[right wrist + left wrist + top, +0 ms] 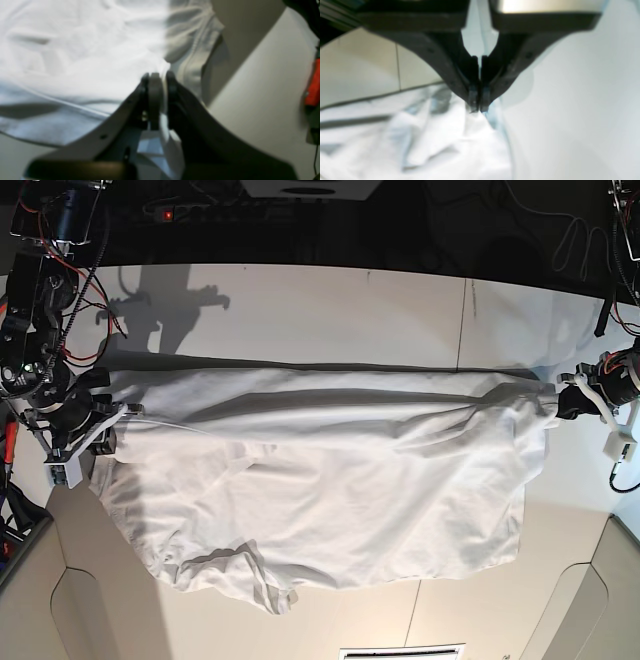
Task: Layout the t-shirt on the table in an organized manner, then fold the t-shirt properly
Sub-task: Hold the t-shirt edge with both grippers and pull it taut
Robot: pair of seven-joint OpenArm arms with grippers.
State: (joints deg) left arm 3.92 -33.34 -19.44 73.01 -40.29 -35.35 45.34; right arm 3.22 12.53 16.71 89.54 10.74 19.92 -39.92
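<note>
1. Base view showed the t-shirt [330, 480] stretched across the middle of the surface [300, 305], its long axis running left to right between the two arms.
2. The right arm's fingers [108, 420] sat at the shirt's left end, closed tight on a pinch of cloth; the left arm's fingers [562, 398] were pinched on the right end.
3. Each arm was at its own end, so neither was nearer the middle.
4. From both sets of fingers the cloth hung toward the near edge, taut along the far line and wrinkled below.
5. A sleeve seemed bunched at the near left, so the collar likely pointed left, though it was not clear.
6. Judged from this, laying it flat meant lowering both ends evenly.
</note>
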